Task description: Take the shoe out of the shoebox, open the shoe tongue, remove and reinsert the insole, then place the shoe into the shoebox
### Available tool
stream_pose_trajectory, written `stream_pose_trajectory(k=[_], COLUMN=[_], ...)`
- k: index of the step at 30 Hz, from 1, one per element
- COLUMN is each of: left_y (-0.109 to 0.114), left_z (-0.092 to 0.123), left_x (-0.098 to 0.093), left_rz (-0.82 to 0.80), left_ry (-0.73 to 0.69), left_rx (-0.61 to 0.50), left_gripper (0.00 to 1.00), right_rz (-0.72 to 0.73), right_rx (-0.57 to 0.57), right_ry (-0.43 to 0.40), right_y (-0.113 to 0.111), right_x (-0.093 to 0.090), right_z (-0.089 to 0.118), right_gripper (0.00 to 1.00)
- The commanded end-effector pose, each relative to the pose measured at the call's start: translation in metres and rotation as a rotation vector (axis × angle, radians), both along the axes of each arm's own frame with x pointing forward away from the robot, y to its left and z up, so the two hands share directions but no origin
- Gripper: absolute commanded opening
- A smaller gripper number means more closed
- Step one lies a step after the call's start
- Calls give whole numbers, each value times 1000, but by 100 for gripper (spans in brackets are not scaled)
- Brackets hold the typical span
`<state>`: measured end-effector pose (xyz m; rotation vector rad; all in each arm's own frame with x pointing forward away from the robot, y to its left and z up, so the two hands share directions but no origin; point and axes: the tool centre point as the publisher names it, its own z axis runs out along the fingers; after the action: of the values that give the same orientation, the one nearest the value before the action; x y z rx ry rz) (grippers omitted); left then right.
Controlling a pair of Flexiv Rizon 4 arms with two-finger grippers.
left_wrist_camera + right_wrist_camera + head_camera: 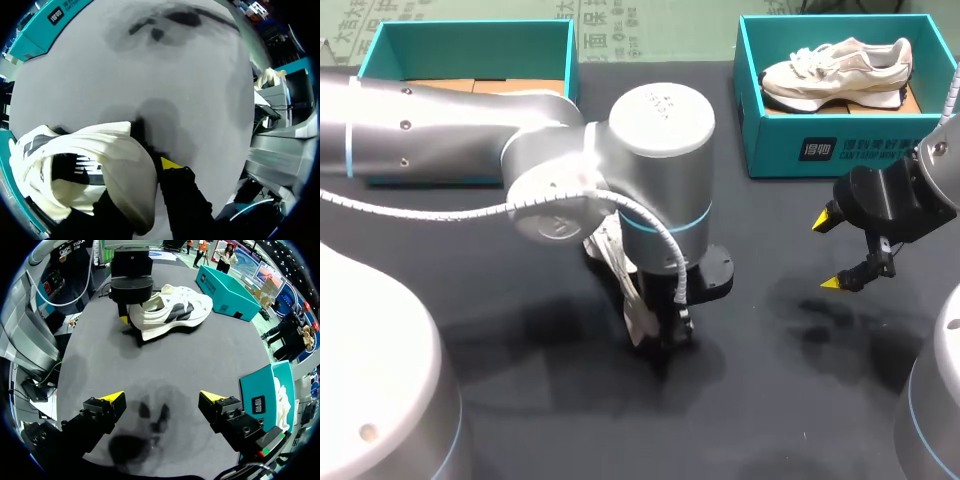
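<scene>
The right shoebox [840, 150] holds a 2nd shoe [835, 72]; your left gripper [665, 325] clamps the shoe [172, 312] on the surface [520, 400], right gripper [830, 252] spread apart.

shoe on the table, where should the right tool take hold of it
Probably the free end, across its width, from above: the shoe sits on its sole, the left tool holds the other end, and the right tool is open.

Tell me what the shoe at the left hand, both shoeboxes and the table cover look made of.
Shoe: cream upper with black panels, matte, probably textile or suede; thick pale sole, likely foam. Left shoebox and right shoebox: teal printed cardboard, brown bare board showing inside. Table cover: black, matte, soft shadows without glare; cloth or rubber mat, can't tell.
</scene>
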<state>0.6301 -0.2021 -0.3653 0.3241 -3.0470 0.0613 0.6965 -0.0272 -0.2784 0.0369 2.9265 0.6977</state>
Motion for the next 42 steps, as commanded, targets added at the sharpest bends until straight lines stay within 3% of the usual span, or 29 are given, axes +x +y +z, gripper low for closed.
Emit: stream_pose_trajectory(k=[1,8,18,35,42], left_y=[19,36,64,64,103], left_z=[43,90,145,145,197], left_x=[17,49,101,101,130], left_rz=[-47,-199,-273,-273,-319], left_ry=[5,45,59,59,10], left_rx=[-8,-18,10,10,-10], left_gripper=[0,0,0,0,0], right_rz=[-1,-1,-1,-1,-1], right_rx=[-2,-2,-2,-2,-2], right_ry=[-3,-3,-3,-3,-3], right_y=[0,0,0,0,0], right_x=[-1,-1,-1,-1,-1], right_z=[-1,-1,-1,-1,-1], right_gripper=[100,100,100,100,100])
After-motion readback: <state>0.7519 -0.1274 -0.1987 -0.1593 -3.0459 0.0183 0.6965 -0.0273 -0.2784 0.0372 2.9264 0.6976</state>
